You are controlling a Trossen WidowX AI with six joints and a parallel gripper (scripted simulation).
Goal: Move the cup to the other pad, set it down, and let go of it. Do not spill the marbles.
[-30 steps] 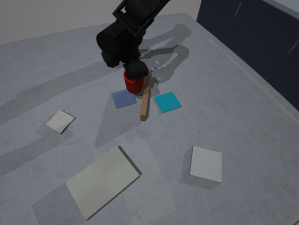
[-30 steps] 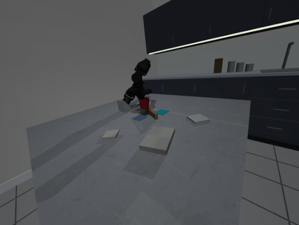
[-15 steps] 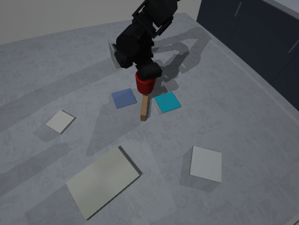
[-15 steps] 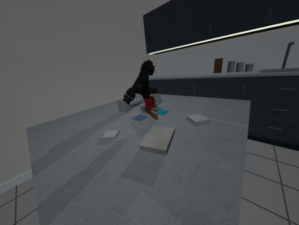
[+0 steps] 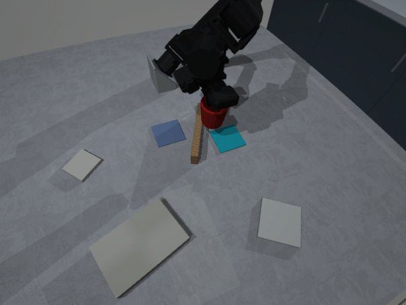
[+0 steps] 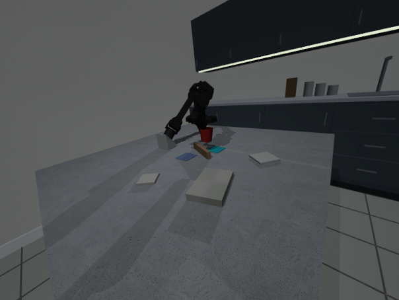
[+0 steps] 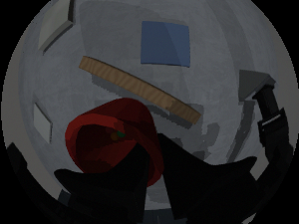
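- Holding item: gripper (image 5: 219, 105), black, closed nearly to its narrowest on the rim of the red cup (image 5: 214, 117); the jaws pinch the cup wall from above.
- Red cup: upright, carried clear of the table (image 5: 302, 161) as far as the exterior view shows, hanging just past the far end of the wooden bar (image 5: 197, 138) and over the near-robot edge of the teal pad (image 5: 228, 139) (whether its base touches the pad cannot be told from the top view).
- Cup contents: the wrist view looks into the cup's mouth (image 7: 113, 136); a small dark-green speck sits inside, too dim to name as a marble.
- Teal pad: flat on the table, to the right of the wooden bar in the top view, partly in the cup's shadow.
- Blue pad (image 5: 168, 133): flat on the table, on the other side of the bar, bare.
- Wooden bar: lying flat between the two pads, long axis running from the robot toward the camera.
- Grey wedge (image 5: 159, 78): beside the arm's lower links, well apart from the pads.
- Pale slabs, three: small one (image 5: 82, 164) at left, large one (image 5: 139, 246) at front, medium one (image 5: 279, 222) at right (all well apart from the cup).
- Background: dark cabinets (image 6: 297, 26) and a counter with canisters (image 6: 320, 88).
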